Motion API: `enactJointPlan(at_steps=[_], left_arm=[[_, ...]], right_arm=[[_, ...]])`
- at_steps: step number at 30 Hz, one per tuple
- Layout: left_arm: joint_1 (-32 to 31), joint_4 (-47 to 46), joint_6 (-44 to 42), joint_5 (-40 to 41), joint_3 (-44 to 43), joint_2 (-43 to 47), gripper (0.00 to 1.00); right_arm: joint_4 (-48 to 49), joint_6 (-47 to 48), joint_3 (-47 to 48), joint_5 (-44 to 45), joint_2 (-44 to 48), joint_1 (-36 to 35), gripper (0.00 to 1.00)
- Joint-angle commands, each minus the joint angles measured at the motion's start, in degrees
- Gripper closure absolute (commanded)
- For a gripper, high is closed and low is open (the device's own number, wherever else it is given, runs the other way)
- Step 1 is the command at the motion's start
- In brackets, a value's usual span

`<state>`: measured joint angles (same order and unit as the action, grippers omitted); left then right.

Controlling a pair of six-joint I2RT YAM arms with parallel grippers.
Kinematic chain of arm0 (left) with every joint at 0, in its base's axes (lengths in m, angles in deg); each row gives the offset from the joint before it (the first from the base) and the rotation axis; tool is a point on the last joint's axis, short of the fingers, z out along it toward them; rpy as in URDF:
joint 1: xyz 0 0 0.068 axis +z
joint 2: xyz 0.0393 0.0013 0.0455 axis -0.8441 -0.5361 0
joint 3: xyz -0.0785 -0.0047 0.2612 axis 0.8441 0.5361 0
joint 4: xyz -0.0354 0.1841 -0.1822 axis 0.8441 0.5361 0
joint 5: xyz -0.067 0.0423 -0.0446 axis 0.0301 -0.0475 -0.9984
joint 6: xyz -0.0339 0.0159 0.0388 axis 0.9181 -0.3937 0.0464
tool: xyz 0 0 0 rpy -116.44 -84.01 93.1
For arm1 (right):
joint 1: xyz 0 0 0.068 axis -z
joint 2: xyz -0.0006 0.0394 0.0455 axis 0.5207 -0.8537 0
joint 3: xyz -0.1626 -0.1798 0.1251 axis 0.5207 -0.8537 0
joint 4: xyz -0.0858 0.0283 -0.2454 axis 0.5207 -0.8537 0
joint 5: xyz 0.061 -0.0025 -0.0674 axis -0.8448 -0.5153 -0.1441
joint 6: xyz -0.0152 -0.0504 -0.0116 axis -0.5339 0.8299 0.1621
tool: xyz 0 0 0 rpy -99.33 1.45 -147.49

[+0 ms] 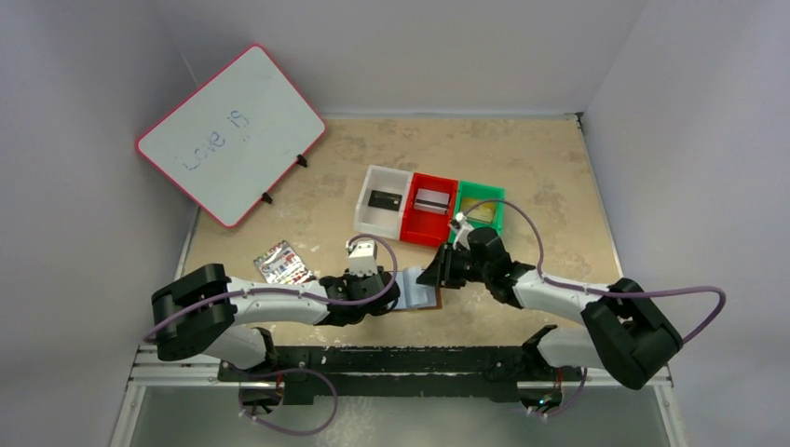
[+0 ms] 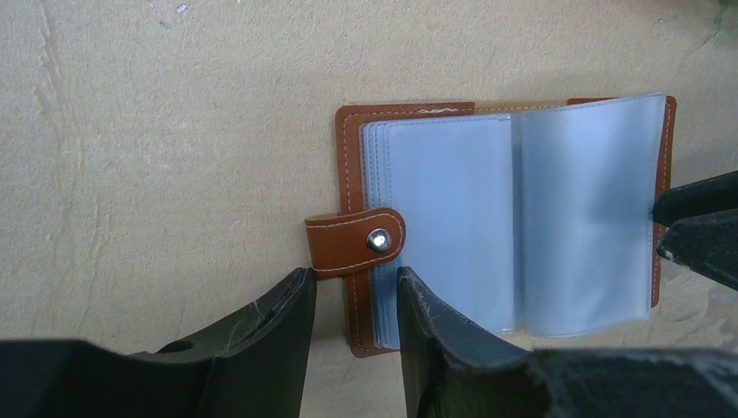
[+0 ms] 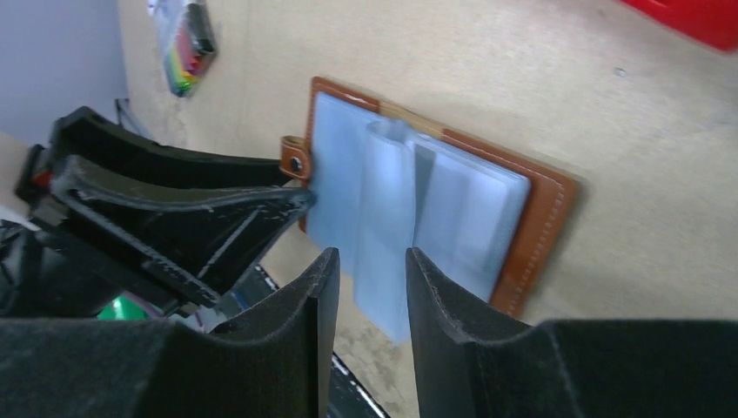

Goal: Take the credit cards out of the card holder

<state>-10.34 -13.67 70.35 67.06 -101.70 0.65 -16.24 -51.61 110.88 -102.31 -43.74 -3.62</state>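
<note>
The brown card holder lies open on the table between both arms, its clear bluish sleeves showing no card. My left gripper is open and straddles the holder's left edge just below the snap tab. One finger rests over the sleeves, the other over bare table. My right gripper is open, with a raised sleeve standing in the gap between its fingers. The credit cards lie in the bins: a black one, a silvery one, a gold one.
White, red and green bins stand in a row behind the holder. A white pack with rainbow stripes lies to the left. A pink-framed whiteboard leans at the back left.
</note>
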Motion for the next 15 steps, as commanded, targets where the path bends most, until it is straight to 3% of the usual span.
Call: enactJointPlan(at_steps=[1,11,15], left_arm=[[0.1,0.2,-0.1,0.7,-2.0,0.7,0.61],[0.0,3.1,3.4,5.2,-0.4,7.3,0.62],[0.0,4.2,5.1,6.9,1.1,10.5,0.61]], right_arm=[[10.4,-3.5,0.0,-6.2,-2.0,-0.8,0.63],[10.6,-2.5,5.2,-6.1,-7.8,-4.9,0.62],[10.2,-2.0,7.4,-5.7,-9.4,-7.3,0.57]])
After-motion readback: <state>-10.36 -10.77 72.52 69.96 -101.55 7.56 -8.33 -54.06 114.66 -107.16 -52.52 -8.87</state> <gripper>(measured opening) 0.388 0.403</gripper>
